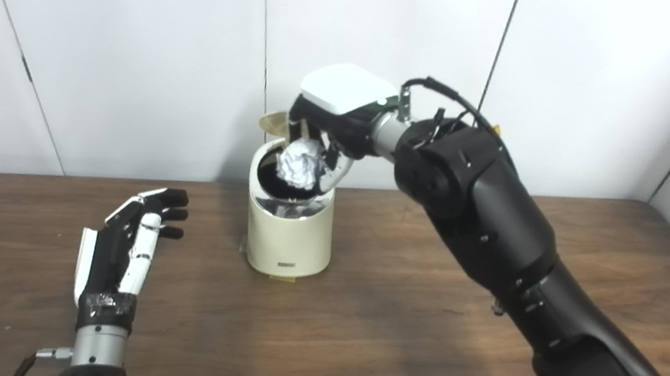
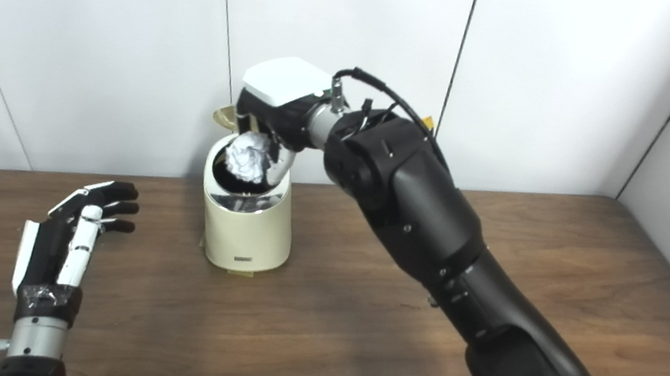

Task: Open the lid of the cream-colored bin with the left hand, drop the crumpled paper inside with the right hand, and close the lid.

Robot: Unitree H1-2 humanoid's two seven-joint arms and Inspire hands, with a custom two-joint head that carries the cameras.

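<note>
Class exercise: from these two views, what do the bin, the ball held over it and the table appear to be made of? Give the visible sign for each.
Bin: likely plastic or painted metal, smooth cream wall with soft sheen, shiny metallic-looking rim.
Ball: crumpled paper, white, matte, sharp creases, held by the right hand.
Table: wood or wood-look laminate, brown with grain streaks; which one is unclear.

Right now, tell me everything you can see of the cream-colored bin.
The cream-colored bin is a small upright cylinder that looks like plastic, standing on the wooden table near the wall. Its lid is tipped up at the back, exposing a dark interior. The right hand holds the crumpled paper over the opening. A small label sits low on its front.
</note>
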